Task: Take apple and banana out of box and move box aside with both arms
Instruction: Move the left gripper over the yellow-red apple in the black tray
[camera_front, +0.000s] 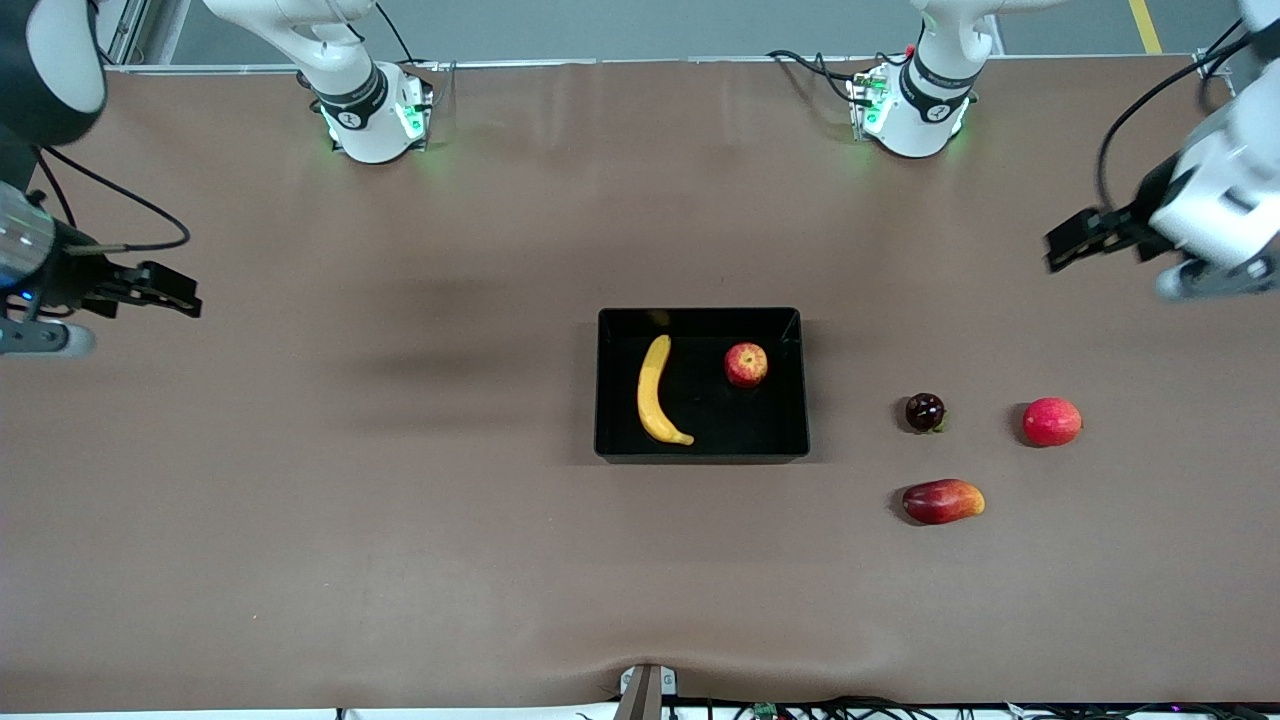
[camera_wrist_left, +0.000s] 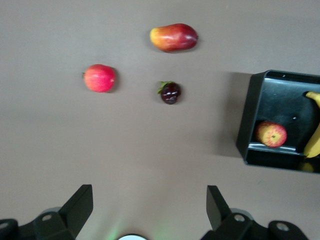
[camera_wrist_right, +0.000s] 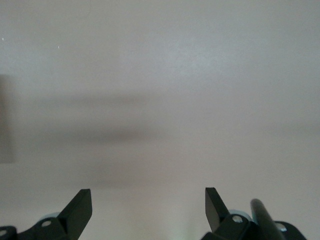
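Both arms moved raised over the counter's ends: the left pincer (camera_front: 1068, 240) at three o'clock, the right pincer (camera_front: 172, 293) at nine o'clock, fingers spread wide.

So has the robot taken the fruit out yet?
Not yet. The banana and apple lie in the box, which sits mid-table. Nothing is in hand: left gripper and right gripper hang open at the table's ends. Everything is left to do.

I count one black box (camera_front: 700, 445) on the table, with one banana (camera_front: 655, 390) and one apple (camera_front: 746, 364) in it. Loose on the table I see three more fruits: one dark plum-like fruit (camera_front: 925, 412), one round pinkish-red fruit (camera_front: 1051, 421), one oblong red-and-yellow fruit (camera_front: 942, 501)
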